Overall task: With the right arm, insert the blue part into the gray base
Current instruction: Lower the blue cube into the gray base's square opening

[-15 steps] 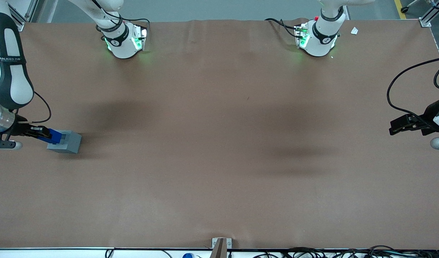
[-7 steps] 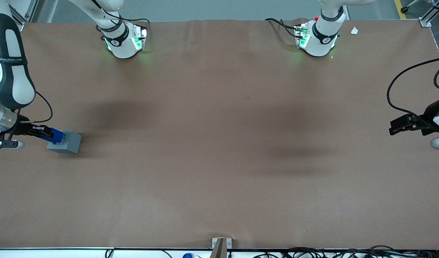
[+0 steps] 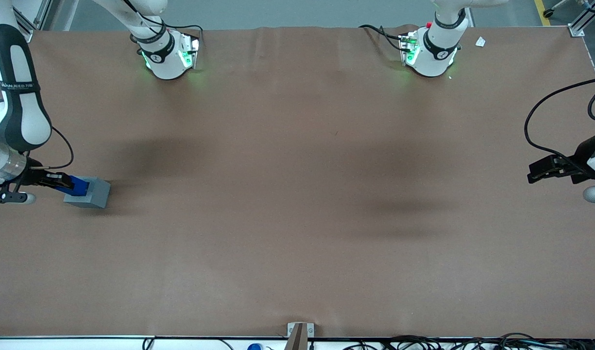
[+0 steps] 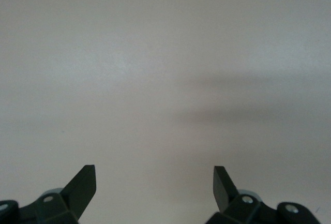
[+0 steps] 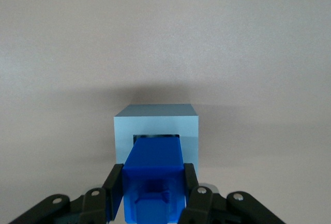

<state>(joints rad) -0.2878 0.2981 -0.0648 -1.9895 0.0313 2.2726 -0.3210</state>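
Brown table, end effector clamping blue part entering gray base.

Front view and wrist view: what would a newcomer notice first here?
The bright blue part, gripped in the right arm's hand, stands out at the working arm's end of the table. Its tip is lowered into the gray base's square recess, directly under the hand.

The front view looks down on the whole table from high up, while both wrist views look close along their fingers; the right wrist view shares the gray base with the front view.
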